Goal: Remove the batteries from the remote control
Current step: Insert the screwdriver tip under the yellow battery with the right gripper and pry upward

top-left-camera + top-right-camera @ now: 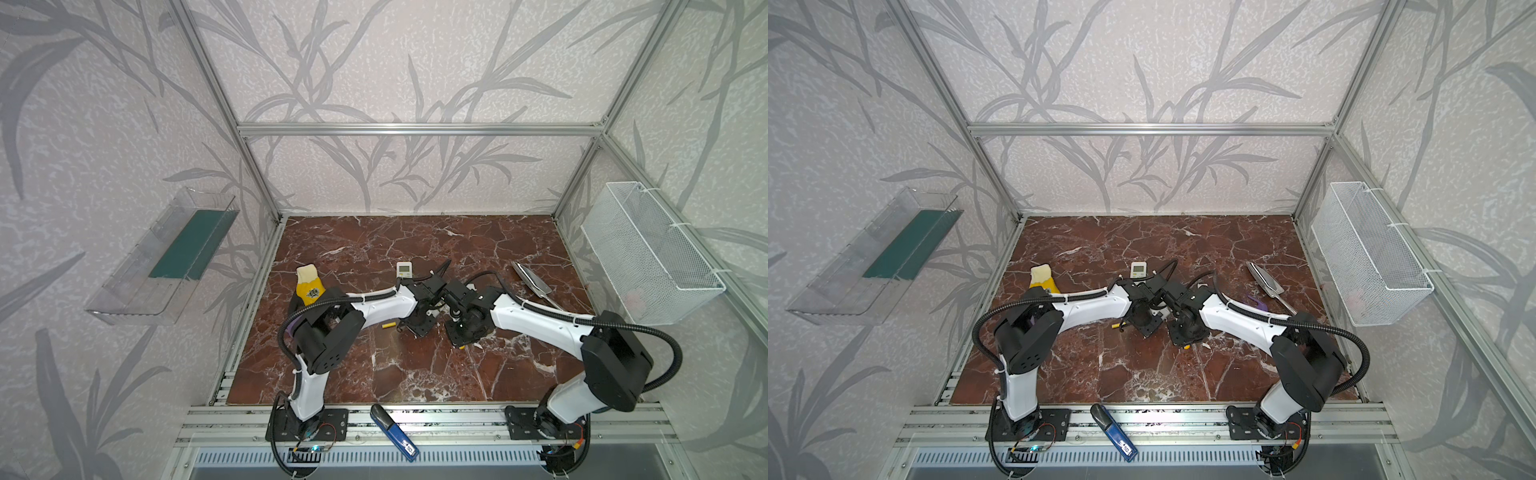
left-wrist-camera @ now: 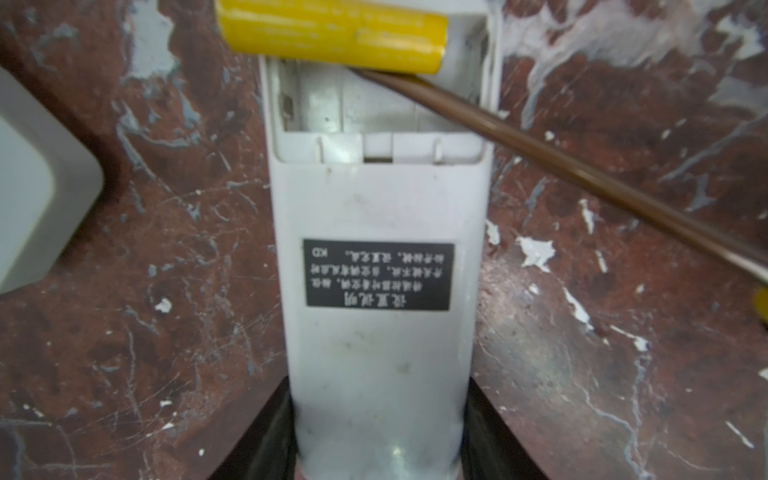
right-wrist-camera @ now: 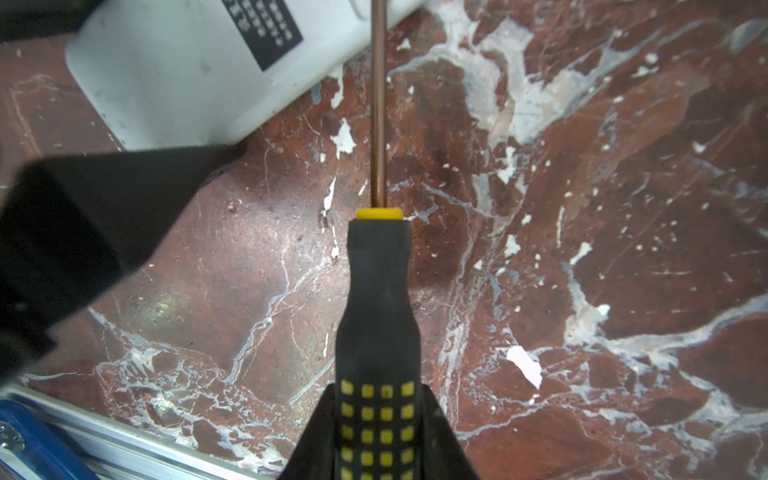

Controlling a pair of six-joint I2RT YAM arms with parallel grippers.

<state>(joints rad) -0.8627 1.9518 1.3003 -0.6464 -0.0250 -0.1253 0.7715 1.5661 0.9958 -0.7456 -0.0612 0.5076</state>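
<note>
At mid-table on the red-brown marble tabletop (image 1: 415, 374), the white plastic remote control (image 2: 378, 208) lies back-up with its cover off, one end clamped in the left gripper (image 2: 378, 399). Likewise the right gripper (image 3: 376, 415) is clamped on the black-and-yellow-handled screwdriver (image 3: 376, 291), whose shaft is wedged under a yellow cylindrical battery (image 2: 332, 33) sitting askew in the open bay. A second yellow battery (image 1: 389, 326) lies loose just left of the grippers. Step judged: prying. Next move calls for gentle upward leverage with the remote pinned firm.

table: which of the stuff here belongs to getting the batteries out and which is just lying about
Job: white remote, yellow battery in its bay, screwdriver, loose yellow battery.
Lying about: glove, metal scoop, blue object on front rail, mesh basket.
</note>
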